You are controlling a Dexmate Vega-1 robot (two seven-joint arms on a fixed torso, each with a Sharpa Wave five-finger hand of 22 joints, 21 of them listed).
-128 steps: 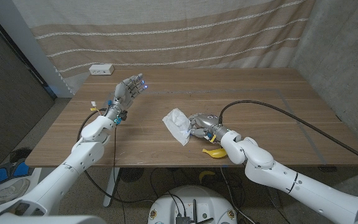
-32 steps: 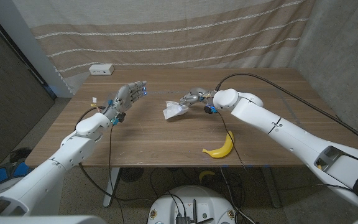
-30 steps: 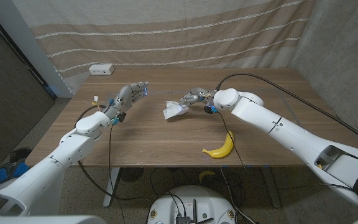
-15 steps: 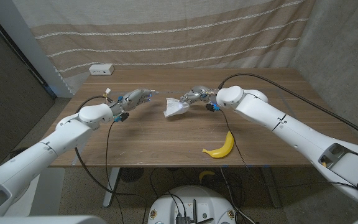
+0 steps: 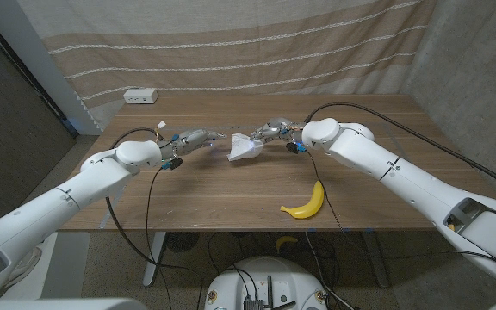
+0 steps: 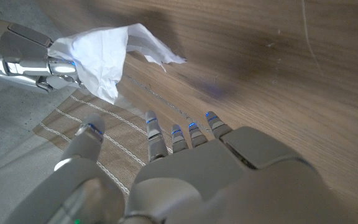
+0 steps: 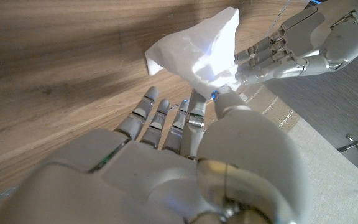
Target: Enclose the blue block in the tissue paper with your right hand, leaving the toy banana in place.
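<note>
My right hand (image 5: 271, 132) pinches a crumpled white tissue (image 5: 244, 147) by one end, and the bundle hangs just over the middle of the table. The same tissue (image 7: 201, 53) shows beyond my right hand (image 7: 166, 155) in the right wrist view. I cannot tell whether the blue block is inside the folds. My left hand (image 5: 193, 138) reaches in from the left with its fingers spread and holds nothing, a short gap from the tissue (image 6: 104, 53). The yellow toy banana (image 5: 306, 202) lies near the table's front edge, apart from both hands.
A white power strip (image 5: 141, 96) sits at the back left of the wooden table (image 5: 231, 194). A striped curtain hangs behind the table. Black cables trail from both arms over the tabletop.
My left hand has lowered and stretched right toward the tissue. My right hand, holding the tissue, has risen and turned. The banana has stayed put over the last second.
</note>
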